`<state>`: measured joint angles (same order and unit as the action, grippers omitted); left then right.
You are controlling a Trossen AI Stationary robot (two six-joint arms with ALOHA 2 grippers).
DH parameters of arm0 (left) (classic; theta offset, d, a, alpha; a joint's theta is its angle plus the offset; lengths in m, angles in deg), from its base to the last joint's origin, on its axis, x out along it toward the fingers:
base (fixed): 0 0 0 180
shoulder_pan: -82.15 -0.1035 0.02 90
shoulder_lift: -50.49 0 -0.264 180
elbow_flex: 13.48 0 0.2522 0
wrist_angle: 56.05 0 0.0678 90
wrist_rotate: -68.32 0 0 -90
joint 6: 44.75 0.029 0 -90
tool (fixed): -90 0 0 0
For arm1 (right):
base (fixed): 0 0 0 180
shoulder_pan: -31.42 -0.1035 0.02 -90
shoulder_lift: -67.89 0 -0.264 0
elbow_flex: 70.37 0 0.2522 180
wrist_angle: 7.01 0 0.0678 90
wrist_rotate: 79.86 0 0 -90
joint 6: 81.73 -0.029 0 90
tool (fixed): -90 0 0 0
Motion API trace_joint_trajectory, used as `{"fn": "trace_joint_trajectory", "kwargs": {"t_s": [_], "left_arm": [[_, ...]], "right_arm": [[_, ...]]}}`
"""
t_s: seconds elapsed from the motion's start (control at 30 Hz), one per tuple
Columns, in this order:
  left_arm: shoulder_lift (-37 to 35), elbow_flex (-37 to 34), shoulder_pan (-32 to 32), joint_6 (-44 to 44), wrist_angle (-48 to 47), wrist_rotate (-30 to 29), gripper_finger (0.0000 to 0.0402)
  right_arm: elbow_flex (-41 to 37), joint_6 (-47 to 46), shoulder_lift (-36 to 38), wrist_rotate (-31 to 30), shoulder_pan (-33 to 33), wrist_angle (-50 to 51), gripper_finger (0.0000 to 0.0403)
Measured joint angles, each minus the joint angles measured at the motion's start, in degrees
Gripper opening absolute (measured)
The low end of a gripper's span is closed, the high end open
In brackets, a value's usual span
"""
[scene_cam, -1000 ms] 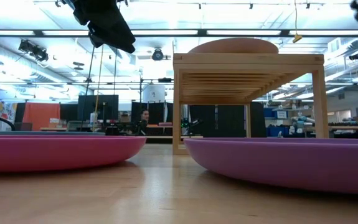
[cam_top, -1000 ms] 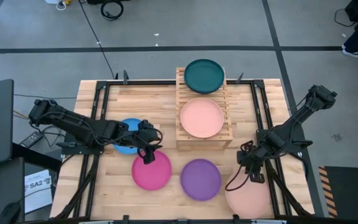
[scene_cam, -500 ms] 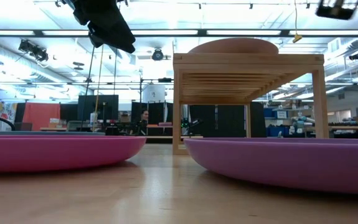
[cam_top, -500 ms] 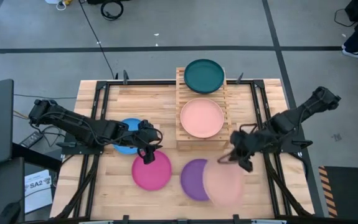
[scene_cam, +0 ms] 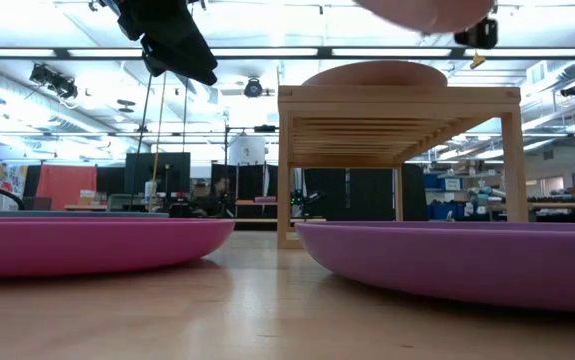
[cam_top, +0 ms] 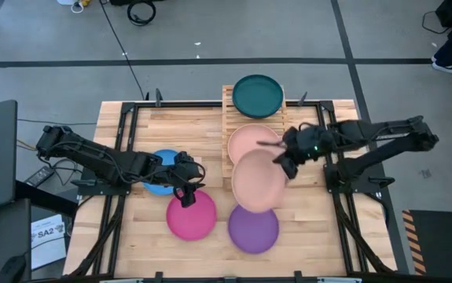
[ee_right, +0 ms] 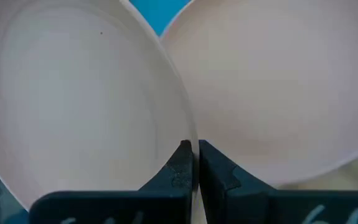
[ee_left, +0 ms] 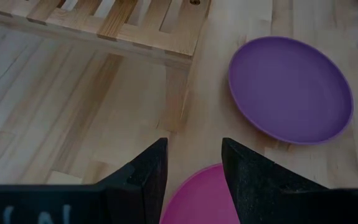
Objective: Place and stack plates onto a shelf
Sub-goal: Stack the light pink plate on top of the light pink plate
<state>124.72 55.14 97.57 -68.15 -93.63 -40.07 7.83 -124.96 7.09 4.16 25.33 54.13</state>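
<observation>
Pinched on a pink plate's point(cam_top: 256, 181) rim, the right gripper point(cam_top: 284, 163) must lower it at 12 o'clock onto the shelf's point(cam_top: 231, 169) plate point(cam_top: 247, 138); left gripper point(cam_top: 184, 188) waits half-open.

Right end effector point(cam_top: 282, 159) pinched closed mid-table; left end effector point(cam_top: 186, 191) parted, hovering well above the plates.

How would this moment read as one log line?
right gripper: shut on pink plate, over shelf | left gripper: open, above magenta plate
</observation>
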Motion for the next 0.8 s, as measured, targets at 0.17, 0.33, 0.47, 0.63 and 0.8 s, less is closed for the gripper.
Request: {"fn": "trace_joint_trajectory", "kwargs": {"t_s": [0.17, 0.33, 0.47, 0.63, 0.8], "left_arm": [[0.0, 0.0, -0.02, 0.0, -0.01, 0.0, 0.0158], [0.0, 0.0, 0.0, 0.0, -0.01, 0.0, 0.0158], [0.0, 0.0, 0.0, 0.0, 0.01, 0.0, 0.0158], [0.0, 0.02, 0.0, 0.0, -0.01, 0.0, 0.0158], [0.0, 0.01, 0.0, 0.0, -0.01, 0.0, 0.0158]], "right_arm": [[0.0, 2.95, 0.0, 0.69, 8.53, 0.0, 0.0016], [0.0, 3.36, 0.0, 4.44, 16.28, -0.02, 0.0016], [0.0, 3.38, 0.0, 7.74, 21.05, -0.02, 0.0016], [0.0, 4.99, 0.0, 10.53, 24.41, -0.02, 0.0016], [0.0, 5.94, 0.0, 10.54, 25.59, 1.24, 0.0016]]}}
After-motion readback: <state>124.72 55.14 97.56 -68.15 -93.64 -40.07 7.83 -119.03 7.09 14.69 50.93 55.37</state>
